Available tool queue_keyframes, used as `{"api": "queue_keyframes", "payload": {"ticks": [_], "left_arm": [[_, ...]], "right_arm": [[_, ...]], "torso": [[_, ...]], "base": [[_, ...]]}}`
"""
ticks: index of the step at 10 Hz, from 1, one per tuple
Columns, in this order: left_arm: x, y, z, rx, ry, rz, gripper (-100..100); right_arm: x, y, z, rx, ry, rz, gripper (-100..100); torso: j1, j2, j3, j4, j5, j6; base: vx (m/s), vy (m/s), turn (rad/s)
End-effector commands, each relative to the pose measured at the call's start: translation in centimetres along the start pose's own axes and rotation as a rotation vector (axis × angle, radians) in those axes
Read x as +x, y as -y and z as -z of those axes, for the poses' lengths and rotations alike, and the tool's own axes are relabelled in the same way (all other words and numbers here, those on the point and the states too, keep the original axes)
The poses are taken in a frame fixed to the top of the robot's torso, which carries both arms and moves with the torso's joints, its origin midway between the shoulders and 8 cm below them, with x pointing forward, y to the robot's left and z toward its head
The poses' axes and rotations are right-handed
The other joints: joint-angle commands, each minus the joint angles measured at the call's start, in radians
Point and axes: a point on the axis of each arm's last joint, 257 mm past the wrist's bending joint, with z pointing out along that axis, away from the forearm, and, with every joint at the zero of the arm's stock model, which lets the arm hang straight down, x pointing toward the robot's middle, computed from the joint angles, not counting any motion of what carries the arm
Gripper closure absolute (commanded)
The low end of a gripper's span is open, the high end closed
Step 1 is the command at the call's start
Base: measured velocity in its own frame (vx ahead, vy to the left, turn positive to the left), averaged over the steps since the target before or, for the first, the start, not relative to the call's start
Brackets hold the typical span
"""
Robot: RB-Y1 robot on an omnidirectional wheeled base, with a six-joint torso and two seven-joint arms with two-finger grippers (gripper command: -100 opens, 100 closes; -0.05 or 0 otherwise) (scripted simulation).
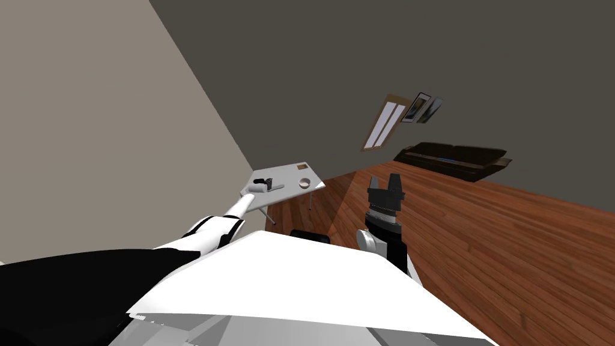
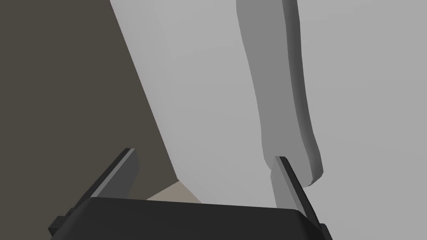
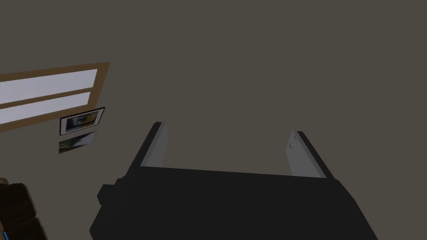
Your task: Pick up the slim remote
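Left tool (image 2: 204,154): blades apart, holding nothing, low over the white bench (image 1: 288,171) at centre-left of the head view. Judged to be set for a grasp.
Slim remote (image 2: 275,83): grey, flat on the bench. Its near end is at one blade, off-centre between the two; contact cannot be told. Not yet gripped.
Small bowl (image 1: 304,182): further right on the bench, apart from the remote.
Right tool (image 1: 384,178): centre frame, above the wood floor, blades apart, empty. Likely parked clear of the work.
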Motion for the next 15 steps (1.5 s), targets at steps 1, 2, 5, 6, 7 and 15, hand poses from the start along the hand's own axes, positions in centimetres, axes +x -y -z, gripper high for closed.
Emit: {"api": "queue_keyframes", "payload": {"ticks": [1,2,5,6,7,15], "left_arm": [[-0.8,-2.0,-0.4,-0.073,0.013,0.02,-100],[-1.7,-1.2,-0.4,-0.089,0.02,0.049,-100],[-3.0,-3.6,-0.5,-0.194,0.038,0.089,-100],[-3.4,-5.2,-0.4,-0.237,0.046,0.096,-100],[-4.0,-4.8,-0.3,-0.262,0.052,0.127,-100],[-6.8,-11.1,1.7,-0.527,0.095,0.262,-100]], "right_arm": [[0.0,0.0,0.0,0.0,0.0,0.0,0],[0.0,0.0,0.0,0.0,0.0,0.0,0],[0.0,0.0,0.0,0.0,0.0,0.0,0],[0.0,0.0,0.0,0.0,0.0,0.0,0],[0.0,0.0,0.0,0.0,0.0,0.0,0],[0.0,0.0,0.0,0.0,0.0,0.0,0]], "torso": [[0.0,0.0,0.0,0.0,0.0,0.0],[0.0,0.0,0.0,0.0,0.0,-0.001],[0.001,0.0,0.0,0.0,0.0,-0.001],[0.0,0.0,0.0,0.0,0.0,0.0],[0.001,0.0,0.0,0.0,0.0,-0.001],[0.001,0.0,0.0,0.0,0.0,-0.001]], "base": [[0.017,0.002,-0.12],[0.022,0.004,-0.135],[0.018,0.004,-0.085],[0.02,0.01,-0.108],[0.03,0.012,-0.159],[0.025,0.017,-0.096]]}}
